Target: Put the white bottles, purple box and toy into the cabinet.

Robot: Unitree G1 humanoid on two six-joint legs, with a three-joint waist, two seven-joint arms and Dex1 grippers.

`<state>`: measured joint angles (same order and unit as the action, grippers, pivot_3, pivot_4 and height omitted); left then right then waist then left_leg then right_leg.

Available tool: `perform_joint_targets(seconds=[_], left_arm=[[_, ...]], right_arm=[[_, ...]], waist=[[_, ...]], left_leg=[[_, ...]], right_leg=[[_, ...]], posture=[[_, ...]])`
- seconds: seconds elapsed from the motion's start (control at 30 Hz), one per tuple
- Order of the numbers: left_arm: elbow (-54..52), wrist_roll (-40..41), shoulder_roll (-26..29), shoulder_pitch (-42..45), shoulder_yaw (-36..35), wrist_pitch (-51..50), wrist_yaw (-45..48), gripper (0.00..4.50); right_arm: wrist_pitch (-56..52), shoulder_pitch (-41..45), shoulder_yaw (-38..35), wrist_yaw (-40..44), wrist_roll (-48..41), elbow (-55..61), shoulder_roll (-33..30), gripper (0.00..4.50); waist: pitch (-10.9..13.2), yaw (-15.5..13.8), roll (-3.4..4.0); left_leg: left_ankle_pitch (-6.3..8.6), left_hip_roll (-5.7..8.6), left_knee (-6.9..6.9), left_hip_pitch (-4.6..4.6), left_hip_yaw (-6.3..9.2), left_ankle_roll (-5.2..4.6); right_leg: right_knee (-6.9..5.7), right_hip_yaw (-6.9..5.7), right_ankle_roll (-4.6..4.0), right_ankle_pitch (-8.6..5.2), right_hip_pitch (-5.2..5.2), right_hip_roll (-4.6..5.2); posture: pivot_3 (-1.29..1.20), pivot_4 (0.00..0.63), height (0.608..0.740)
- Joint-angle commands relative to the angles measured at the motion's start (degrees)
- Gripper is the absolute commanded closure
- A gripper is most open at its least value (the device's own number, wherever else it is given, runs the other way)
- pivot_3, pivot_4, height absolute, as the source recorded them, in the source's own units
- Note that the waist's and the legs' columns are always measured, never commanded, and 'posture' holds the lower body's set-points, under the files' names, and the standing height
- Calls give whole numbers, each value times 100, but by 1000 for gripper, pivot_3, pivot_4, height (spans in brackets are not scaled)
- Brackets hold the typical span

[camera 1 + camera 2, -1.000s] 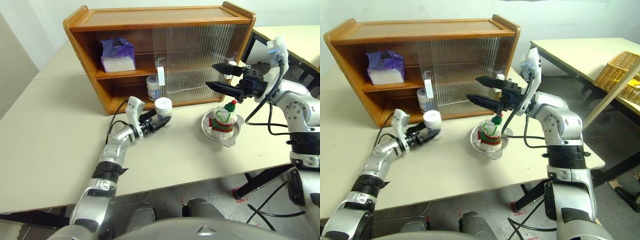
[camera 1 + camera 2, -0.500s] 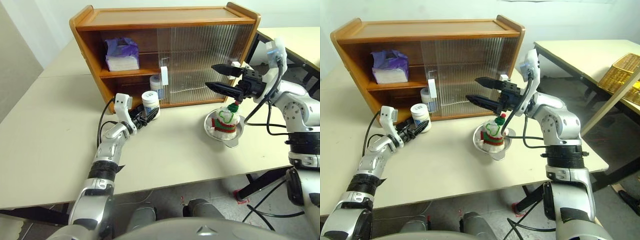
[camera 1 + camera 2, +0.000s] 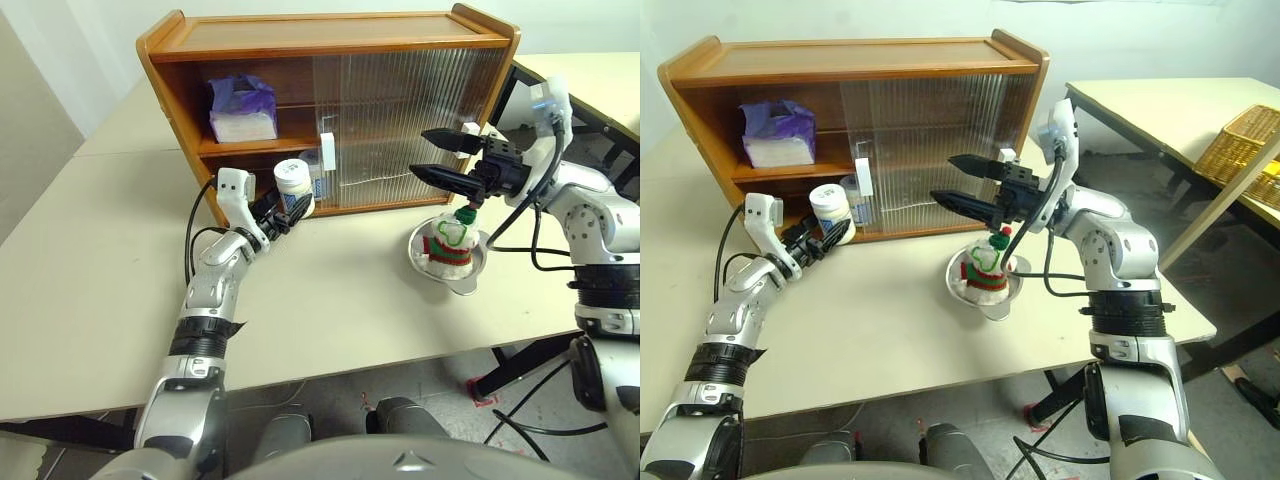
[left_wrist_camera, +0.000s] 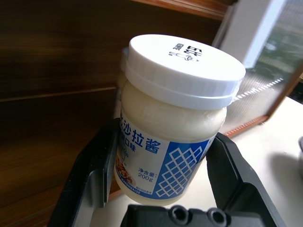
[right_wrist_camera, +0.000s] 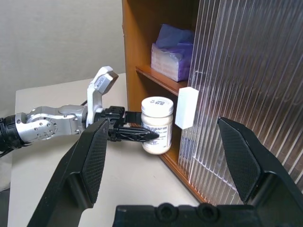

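We have a white bottle (image 3: 293, 186) clamped in our left hand (image 3: 283, 207), raised off the desk (image 3: 100, 250) at the cabinet's (image 3: 330, 50) open lower shelf. Next we judge it must go in beside the other bottle (image 3: 313, 177). Our right hand (image 3: 445, 160) hangs wide open, empty, above the toy (image 3: 450, 240).

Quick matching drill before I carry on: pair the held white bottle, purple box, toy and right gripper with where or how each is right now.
1. white bottle
2. purple box
3. toy
4. right gripper

a. open, empty, above the toy
b. on the cabinet's upper shelf
c. in the metal bowl
d. clamped in the left gripper at the cabinet's open side

Pairs: 1-d, 2-b, 3-c, 4-a
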<state>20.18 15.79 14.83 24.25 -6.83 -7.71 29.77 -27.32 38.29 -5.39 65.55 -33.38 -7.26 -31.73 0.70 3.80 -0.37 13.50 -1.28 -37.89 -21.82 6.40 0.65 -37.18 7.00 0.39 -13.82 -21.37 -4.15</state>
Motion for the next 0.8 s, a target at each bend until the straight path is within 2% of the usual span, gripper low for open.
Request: perform_joint_targets(seconds=[0.03,0.43,0.8], left_arm=[[207,-16,59,102,-132,25,-137,1409],[1543,-314,7,772,-243,558,-840,1409],[3073,-672,-292,1700,-227,1251,-1725,1409]], right_arm=[[44,118,62,25,40,-35,7,0],[10,75,22,0,30,17,-44,0],[-24,52,22,-29,16,68,-52,0]], waist=[[0,-1,0],[0,-17,0],[1,-13,-2]], left_leg=[[0,0,0,0,0,0],[0,-2,-1,1,1,-1],[-1,0,-3,1,-11,-4]], right_leg=[[0,0,0,0,0,0],[0,9,-1,2,0,4],[1,8,13,5,1,3]], posture=[[-113,0,740],[-123,0,740],[-131,0,740]])
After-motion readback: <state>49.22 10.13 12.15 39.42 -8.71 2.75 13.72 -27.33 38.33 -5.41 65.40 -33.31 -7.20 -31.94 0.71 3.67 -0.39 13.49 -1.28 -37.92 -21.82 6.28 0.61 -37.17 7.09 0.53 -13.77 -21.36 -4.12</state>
